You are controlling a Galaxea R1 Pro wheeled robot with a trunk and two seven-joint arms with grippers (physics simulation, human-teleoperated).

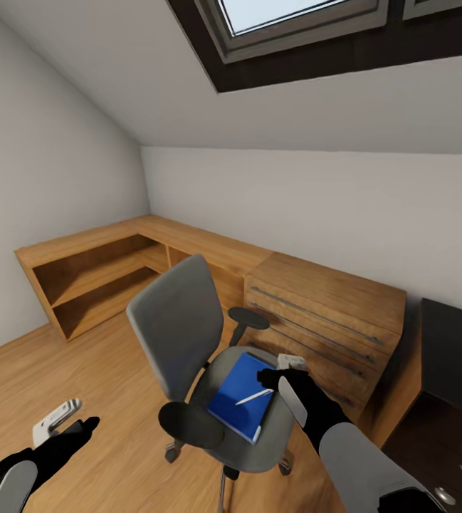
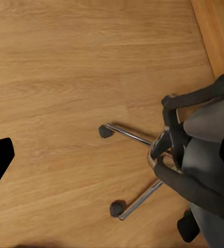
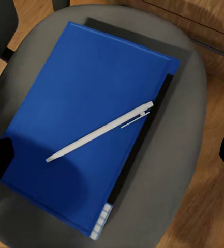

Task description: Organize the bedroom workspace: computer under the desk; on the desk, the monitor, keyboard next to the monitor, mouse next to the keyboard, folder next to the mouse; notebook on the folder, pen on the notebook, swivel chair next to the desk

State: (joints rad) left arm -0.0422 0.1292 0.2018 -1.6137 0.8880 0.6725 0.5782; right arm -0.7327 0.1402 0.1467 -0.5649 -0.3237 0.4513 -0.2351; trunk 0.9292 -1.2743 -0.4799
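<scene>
Hovering open and empty over the swivel chair [image 1: 209, 356], the right gripper [image 1: 287, 370] must next pick the pen [image 3: 99, 132] off the folder [image 3: 86, 129].

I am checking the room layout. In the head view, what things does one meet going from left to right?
Left gripper → open wooden shelf unit → swivel chair → folder with the pen on it → right gripper → light-wood drawer chest → desk.

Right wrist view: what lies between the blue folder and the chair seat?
Nothing; the folder lies directly on the chair seat. The pen rests on top.
</scene>
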